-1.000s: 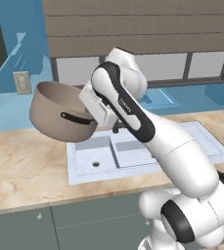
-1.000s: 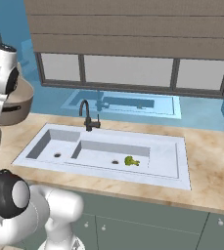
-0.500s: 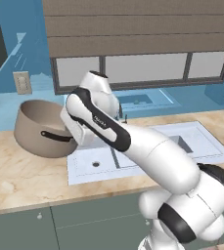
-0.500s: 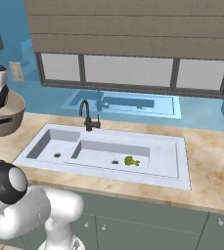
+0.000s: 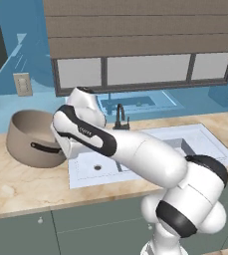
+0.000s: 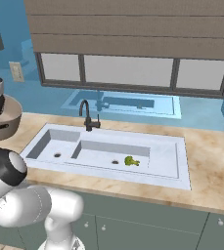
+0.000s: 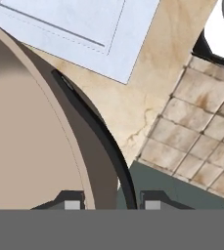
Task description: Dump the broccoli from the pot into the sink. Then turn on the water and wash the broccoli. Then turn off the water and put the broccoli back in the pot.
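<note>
Broccoli (image 6: 130, 160) lies on the floor of the sink (image 6: 177, 173), in the larger basin to the right of the divider, just beside that basin's round drain and well to the right of the black faucet (image 6: 87, 115). The pot (image 5: 33, 137) is held upright above the counter (image 5: 21, 187) just left of the sink, its taupe inside bare. In the hand view, the gripper (image 7: 108, 205) straddles the pot's wall and black side handle (image 7: 101, 141), one finger (image 7: 72, 202) inside the rim and the other outside the handle, so the fingers are clamped on the pot's handle. The white arm (image 5: 135, 154) reaches leftward across the sink to the pot. No stream runs from the faucet.
</note>
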Controlling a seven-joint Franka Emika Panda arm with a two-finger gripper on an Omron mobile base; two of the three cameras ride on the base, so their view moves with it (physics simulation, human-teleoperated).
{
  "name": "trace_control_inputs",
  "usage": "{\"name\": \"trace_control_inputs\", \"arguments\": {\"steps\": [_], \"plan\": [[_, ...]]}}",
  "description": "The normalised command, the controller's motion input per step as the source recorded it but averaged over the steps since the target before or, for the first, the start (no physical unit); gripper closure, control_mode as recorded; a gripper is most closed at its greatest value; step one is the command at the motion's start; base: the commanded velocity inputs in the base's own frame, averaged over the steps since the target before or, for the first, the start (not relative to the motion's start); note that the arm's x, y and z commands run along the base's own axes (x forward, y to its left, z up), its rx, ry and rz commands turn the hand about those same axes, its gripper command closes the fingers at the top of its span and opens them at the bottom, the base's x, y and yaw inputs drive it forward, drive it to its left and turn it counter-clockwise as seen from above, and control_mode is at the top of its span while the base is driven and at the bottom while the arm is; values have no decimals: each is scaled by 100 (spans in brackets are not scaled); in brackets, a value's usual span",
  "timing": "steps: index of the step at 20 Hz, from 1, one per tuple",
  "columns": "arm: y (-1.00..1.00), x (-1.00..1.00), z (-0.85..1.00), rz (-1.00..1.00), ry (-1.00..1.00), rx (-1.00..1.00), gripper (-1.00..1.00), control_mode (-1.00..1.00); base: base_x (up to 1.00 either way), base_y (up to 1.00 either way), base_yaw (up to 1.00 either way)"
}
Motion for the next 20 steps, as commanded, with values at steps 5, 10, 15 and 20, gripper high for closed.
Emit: {"name": "trace_control_inputs", "arguments": {"steps": [5,10,15,20], "plan": [[25,4,-23,-5,0,0,100,-100,0,0,0],[22,0,-35,-6,0,-2,100,-100,0,0,0],[15,0,-43,-6,0,-4,100,-100,0,0,0],[18,1,-36,-5,0,-2,100,-100,0,0,0]]}}
